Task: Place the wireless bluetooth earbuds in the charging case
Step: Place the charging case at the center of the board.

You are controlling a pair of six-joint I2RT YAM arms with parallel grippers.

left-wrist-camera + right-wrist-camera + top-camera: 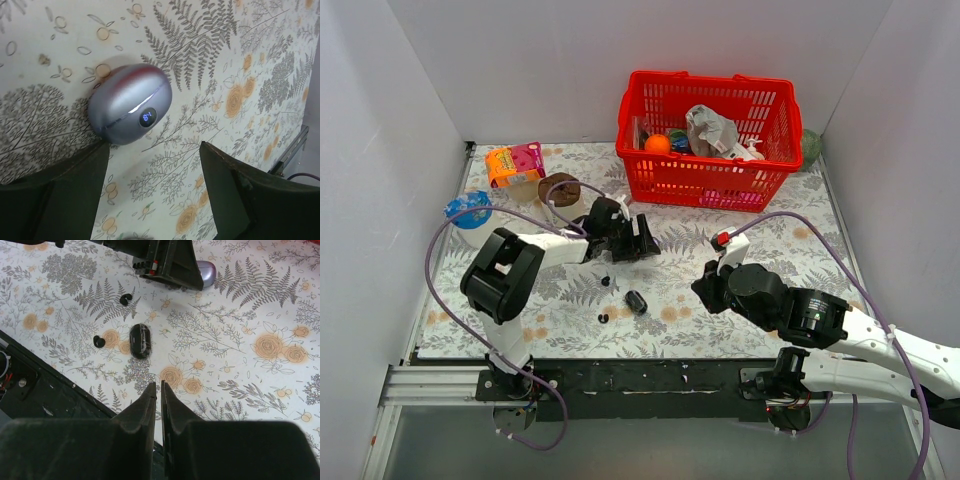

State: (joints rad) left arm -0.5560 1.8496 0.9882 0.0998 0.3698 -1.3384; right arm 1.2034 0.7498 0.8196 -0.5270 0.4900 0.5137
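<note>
The right gripper (160, 400) had its flat black fingers pressed tight together over the flowery cloth (240, 315). Just past it lay two tiny, dark, curled earbuds (99, 341) near a stubby, shiny black piece (140, 340). Farther off, the left gripper (155, 200) was spread wide close beside the charging case (131, 104), a smooth, shiny, shut egg shape with a small glowing dot.

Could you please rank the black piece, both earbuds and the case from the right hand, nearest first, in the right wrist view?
1. Black piece, just ahead-left of the right hand.
2. Left earbud and upper earbud, farther left; too close to call.
3. Case, at the top.
</note>
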